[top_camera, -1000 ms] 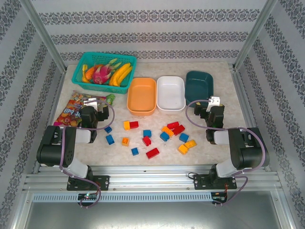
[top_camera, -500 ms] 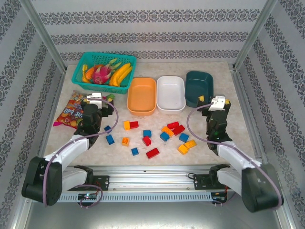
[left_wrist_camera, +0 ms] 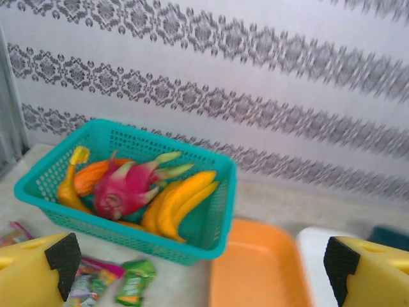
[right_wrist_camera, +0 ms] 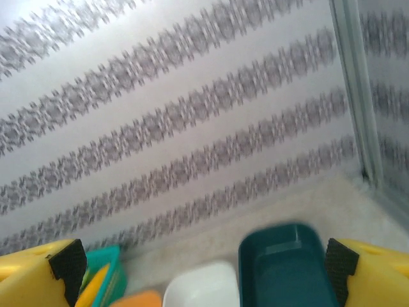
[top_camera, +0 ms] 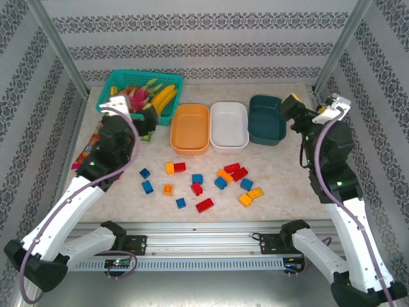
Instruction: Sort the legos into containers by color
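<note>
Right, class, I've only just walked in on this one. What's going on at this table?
Two robot arms are set up to sort toy bricks by colour into three trays: orange, white and dark teal. No brick is in a tray yet. They all lie scattered on the table in front of the empty trays. The left hand hangs open and empty, facing the fruit basket. The right hand hangs open and empty near the dark teal tray.
</note>
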### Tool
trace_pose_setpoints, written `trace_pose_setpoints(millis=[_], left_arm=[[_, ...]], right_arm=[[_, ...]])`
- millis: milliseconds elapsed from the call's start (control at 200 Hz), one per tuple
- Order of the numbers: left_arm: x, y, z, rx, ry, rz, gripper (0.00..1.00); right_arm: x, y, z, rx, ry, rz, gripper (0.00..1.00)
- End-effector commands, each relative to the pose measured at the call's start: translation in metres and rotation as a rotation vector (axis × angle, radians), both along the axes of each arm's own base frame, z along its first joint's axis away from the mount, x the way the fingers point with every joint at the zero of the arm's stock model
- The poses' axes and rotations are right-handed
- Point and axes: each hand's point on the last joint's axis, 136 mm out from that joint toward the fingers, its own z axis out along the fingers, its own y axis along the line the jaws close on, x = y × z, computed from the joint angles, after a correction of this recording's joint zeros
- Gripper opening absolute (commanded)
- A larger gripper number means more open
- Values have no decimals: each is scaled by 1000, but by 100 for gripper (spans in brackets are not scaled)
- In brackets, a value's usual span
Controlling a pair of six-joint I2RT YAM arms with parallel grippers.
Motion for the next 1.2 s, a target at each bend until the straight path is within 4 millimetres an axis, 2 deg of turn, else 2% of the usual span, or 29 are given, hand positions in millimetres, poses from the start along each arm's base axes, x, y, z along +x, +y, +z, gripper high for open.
trace_pose_setpoints(millis=[0,100,180,255,340,430,535,694,869,1014,1194], left_arm=[[-25,4,-65,-138,281,3,100],[-27,-17,-71,-168,345,-106,100],[-32,-34,-84,-175,448,-190,100],[-40,-57,-98,-194,533,-306,100],[-54,-79,-114,-204,613,-422,100],[-71,-101,-128,-216,660,-529,98],[-90,-130,-132,-263,656,-686,94],[-118,-163,-140,-254,670,-854,92],[-132,-178,-157,-200,725,-893,91],[-132,-186,-158,-210,711,-900,91],[-135,-197,-156,-198,715,-932,91]], right_arm=[[-19,20,-105,157,469,63,98],[-31,9,-114,136,591,-6,88],[-44,4,-127,143,710,-62,80],[-60,2,-149,176,840,-120,74],[-77,5,-181,260,969,-173,62],[-85,16,-218,351,1068,-187,61],[-91,31,-260,465,1173,-202,61],[-96,45,-304,609,1265,-239,60],[-96,56,-337,699,1328,-269,58],[-96,62,-363,738,1368,-273,57],[-93,66,-381,744,1409,-266,59]])
